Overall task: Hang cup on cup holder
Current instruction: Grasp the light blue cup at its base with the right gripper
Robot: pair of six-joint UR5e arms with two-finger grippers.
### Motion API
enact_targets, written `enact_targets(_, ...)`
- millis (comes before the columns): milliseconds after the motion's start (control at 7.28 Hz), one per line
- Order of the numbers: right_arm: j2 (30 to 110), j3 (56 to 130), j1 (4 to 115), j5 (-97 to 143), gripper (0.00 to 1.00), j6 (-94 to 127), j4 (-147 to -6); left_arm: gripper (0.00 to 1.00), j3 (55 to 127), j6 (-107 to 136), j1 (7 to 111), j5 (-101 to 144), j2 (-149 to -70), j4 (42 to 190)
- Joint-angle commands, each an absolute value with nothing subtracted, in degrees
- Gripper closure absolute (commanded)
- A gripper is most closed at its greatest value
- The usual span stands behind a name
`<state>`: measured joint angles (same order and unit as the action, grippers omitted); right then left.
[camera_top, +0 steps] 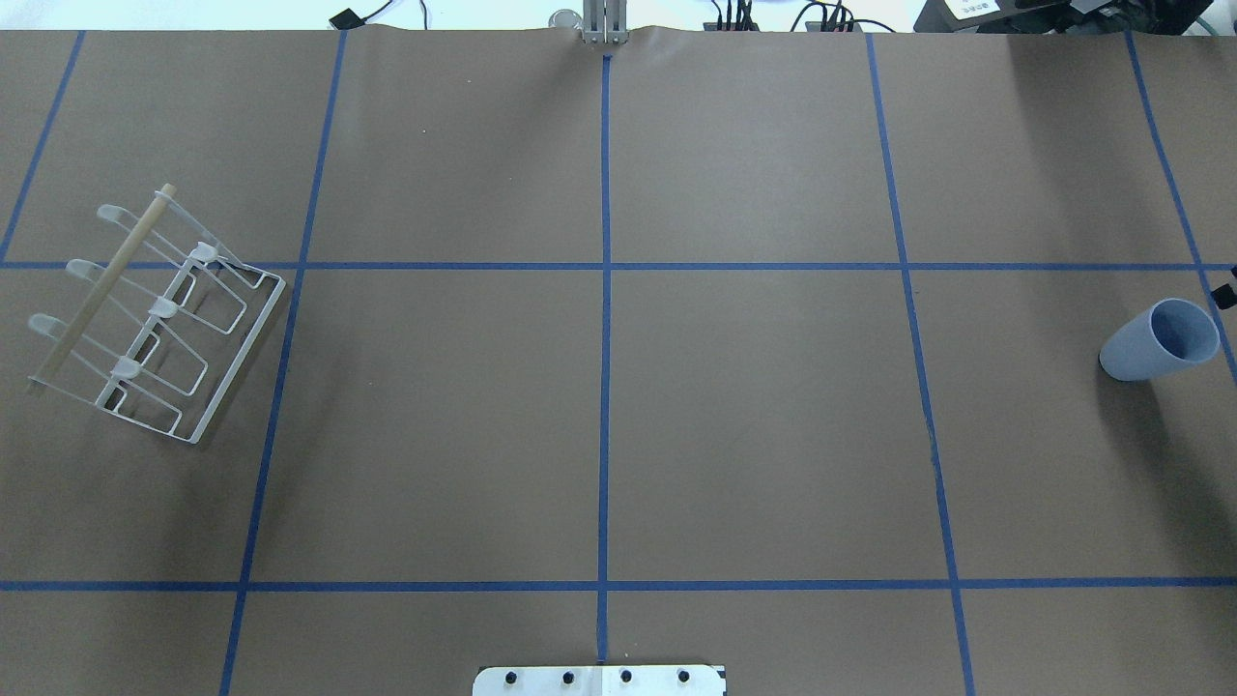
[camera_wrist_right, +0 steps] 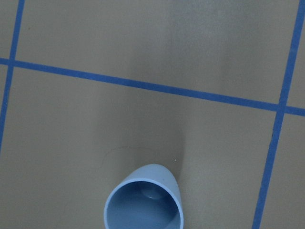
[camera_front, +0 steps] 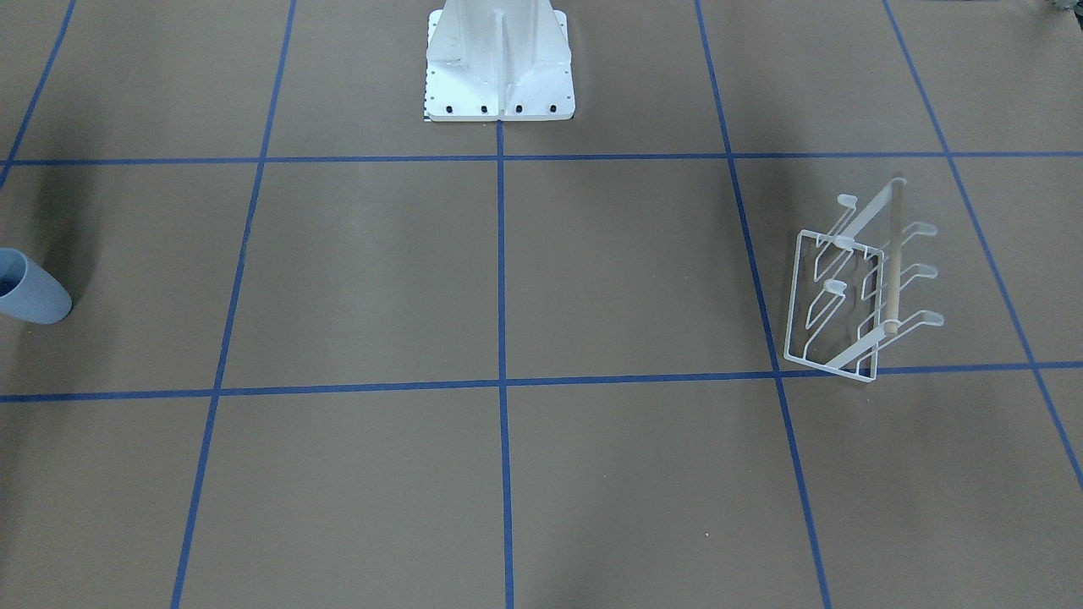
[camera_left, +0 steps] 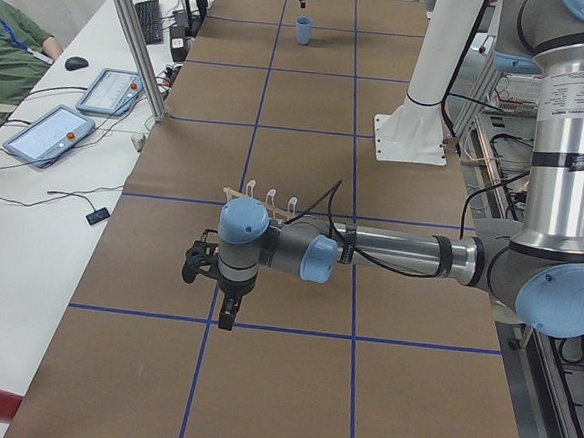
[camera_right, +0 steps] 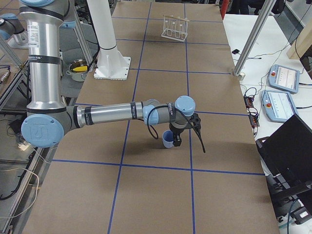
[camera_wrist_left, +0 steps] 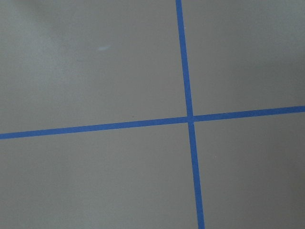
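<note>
The upright pale-blue tumbler [camera_top: 1158, 341] at the right edge of the table [camera_top: 754, 416] is judged light, stiff and slippery, best pinched over its rim; how wide the right gripper [camera_right: 178, 140] stands cannot be told.

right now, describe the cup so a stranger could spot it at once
On the brown table with its blue tape grid, go to the end on the robot's right, opposite the white wire cup holder. The cup stands there mouth up: a smooth pale-blue tumbler, no handle.
</note>
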<state>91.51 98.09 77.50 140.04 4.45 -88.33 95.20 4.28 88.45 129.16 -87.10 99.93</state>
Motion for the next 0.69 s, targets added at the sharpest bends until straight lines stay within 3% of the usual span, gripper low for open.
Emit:
enact_targets(0, 91.6, 97.1, 75.3, 139.0, 0.00, 4.6, -88.3, 0.01, 95.2, 4.3, 88.5, 129.2, -87.1, 99.9)
enact_targets(549, 91.1, 95.2, 73.7, 137.3, 0.00, 4.6, -88.3, 0.01, 94.8, 4.3, 88.4, 129.1, -87.1, 99.9)
